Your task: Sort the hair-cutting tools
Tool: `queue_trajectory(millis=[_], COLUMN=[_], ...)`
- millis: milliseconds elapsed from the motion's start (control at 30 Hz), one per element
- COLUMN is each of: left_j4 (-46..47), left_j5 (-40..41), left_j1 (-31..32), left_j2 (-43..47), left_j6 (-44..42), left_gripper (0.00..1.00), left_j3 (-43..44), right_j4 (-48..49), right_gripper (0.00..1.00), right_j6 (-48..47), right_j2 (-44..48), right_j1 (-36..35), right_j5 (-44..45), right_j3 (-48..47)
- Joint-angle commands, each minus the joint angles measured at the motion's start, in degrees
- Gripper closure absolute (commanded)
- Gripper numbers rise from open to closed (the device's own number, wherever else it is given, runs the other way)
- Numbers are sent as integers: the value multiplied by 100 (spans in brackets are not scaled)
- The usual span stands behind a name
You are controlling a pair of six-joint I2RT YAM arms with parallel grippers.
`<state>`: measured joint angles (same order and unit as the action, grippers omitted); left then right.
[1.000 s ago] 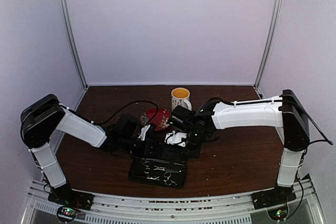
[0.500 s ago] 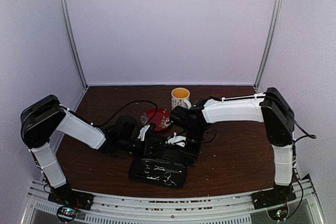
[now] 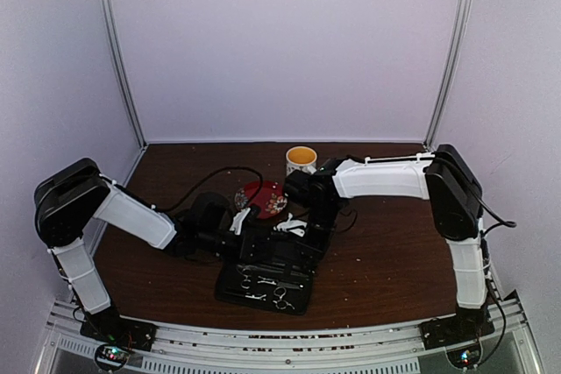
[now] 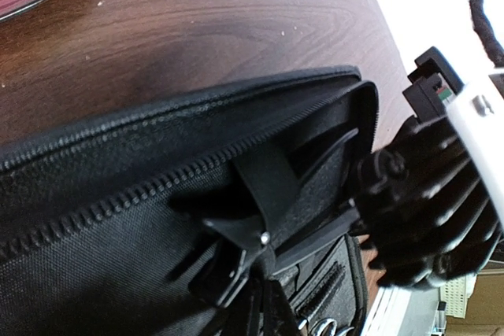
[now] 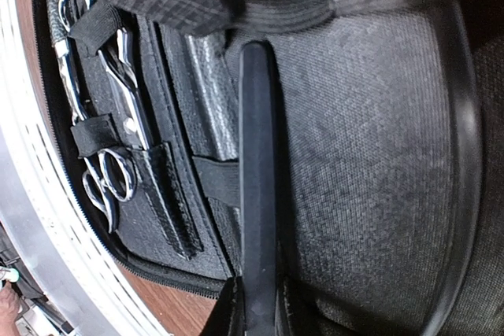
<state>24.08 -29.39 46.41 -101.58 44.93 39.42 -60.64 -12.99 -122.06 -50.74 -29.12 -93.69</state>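
Both arms work at an open black rectangular zip case (image 3: pixel 263 286).
Top: left gripper (image 3: pixel 248 227) and right gripper (image 3: pixel 294 232) meet over its far edge. Left wrist: left gripper (image 4: pixel 244 249) clamps the lid. Right wrist: right gripper (image 5: pixel 253 316) pinches a thin black stick (image 5: pixel 256 179); silver metal ring-handled scissors (image 5: pixel 110 171) sit strapped to its left.

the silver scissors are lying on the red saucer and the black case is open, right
Not quite. The silver scissors are not on the red saucer; they are tucked under straps inside the black case, as the right wrist view shows. The case is indeed open.
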Motion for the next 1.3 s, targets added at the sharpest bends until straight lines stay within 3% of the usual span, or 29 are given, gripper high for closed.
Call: queue_trajectory(millis=[0, 400, 967, 1267], left_j4=[407, 236, -33, 78], left_j5=[-179, -239, 88, -44], left_j1=[-34, -19, -18, -5], left_j2=[141, 212, 294, 294], left_j6=[-69, -125, -189, -174], left_gripper=[100, 100, 100, 100], left_j3=[97, 215, 239, 202], right_j4=[-37, -575, -341, -552], right_gripper=[100, 100, 100, 100], right_j6=[133, -35, -104, -35], right_j2=[-109, -896, -379, -879], right_j1=[120, 181, 178, 174], right_j5=[-2, -335, -574, -685], right_j3=[-148, -1276, -472, -1223])
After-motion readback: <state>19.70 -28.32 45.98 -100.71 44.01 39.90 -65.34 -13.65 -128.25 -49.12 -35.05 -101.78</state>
